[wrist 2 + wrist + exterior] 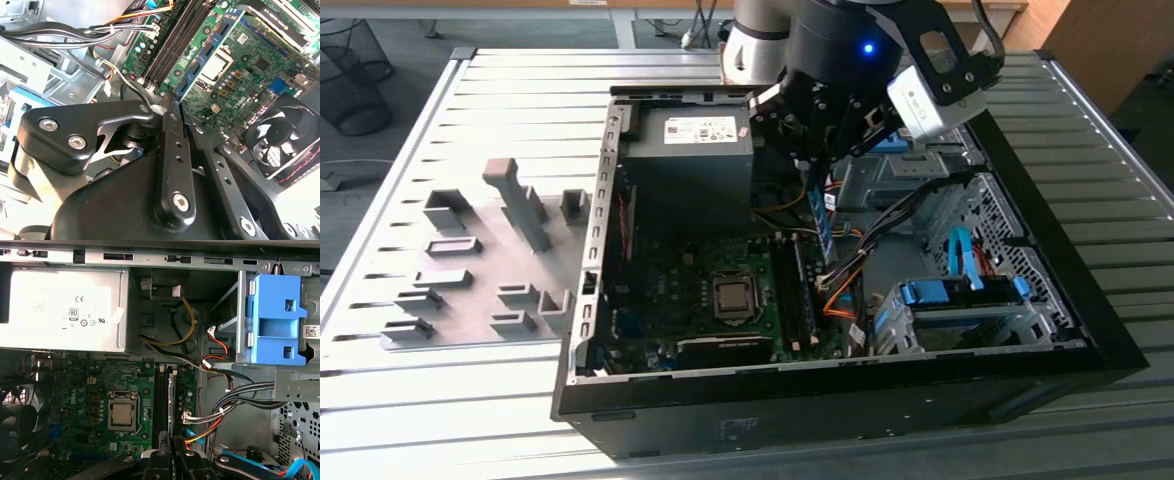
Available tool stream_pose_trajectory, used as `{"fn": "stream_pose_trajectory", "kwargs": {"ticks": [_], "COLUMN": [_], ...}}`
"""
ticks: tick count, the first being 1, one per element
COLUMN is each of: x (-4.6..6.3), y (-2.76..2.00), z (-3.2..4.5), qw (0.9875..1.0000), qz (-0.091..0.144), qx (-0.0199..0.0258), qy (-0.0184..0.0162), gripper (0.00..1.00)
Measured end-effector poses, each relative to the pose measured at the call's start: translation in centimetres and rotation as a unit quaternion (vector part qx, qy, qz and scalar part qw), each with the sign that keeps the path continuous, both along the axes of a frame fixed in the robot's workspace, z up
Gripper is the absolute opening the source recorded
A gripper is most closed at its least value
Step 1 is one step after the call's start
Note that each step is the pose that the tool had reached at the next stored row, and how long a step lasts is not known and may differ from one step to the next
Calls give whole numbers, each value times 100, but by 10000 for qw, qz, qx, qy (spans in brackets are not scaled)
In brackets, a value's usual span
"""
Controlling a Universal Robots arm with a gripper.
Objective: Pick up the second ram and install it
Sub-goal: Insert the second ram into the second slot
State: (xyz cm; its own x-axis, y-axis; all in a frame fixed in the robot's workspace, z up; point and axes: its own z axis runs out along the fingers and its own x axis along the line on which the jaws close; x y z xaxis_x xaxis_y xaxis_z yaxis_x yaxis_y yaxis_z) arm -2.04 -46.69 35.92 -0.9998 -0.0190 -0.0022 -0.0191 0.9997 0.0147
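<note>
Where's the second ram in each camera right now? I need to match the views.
Exterior view: the second ram hangs on edge above the memory slots, mid-case.
Second wrist view: a slanted blue stick beside the CPU socket.
First wrist view: a thin edge-on blue strip over the slots.
Shared landmark: the CPU socket.

Open PC case point(1067, 340) lies on slatted table point(520, 70); fixture tray point(467, 270) sits beside it, toward exterior view's left. Inside case: motherboard point(707, 300) on floor, power supply point(687, 160) at far end, drive cage point(961, 310) toward exterior view's right. My gripper point(817, 165) hangs over the interior w/ second ram point(821, 215) below it, above the mem slots point(790, 290), which lie betw. CPU socket point(735, 297) and cable bundle point(854, 280).
</note>
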Motion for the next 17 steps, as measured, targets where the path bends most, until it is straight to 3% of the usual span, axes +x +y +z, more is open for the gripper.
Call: {"fn": "stream_pose_trajectory", "kwargs": {"ticks": [8,17], "x": [1,1], "y": [0,-6], "z": [-31,-169], "qw": [10000,10000], "qz": [-65,-65], "qx": [0,0], "qy": [0,0], "gripper": [14,14]}}
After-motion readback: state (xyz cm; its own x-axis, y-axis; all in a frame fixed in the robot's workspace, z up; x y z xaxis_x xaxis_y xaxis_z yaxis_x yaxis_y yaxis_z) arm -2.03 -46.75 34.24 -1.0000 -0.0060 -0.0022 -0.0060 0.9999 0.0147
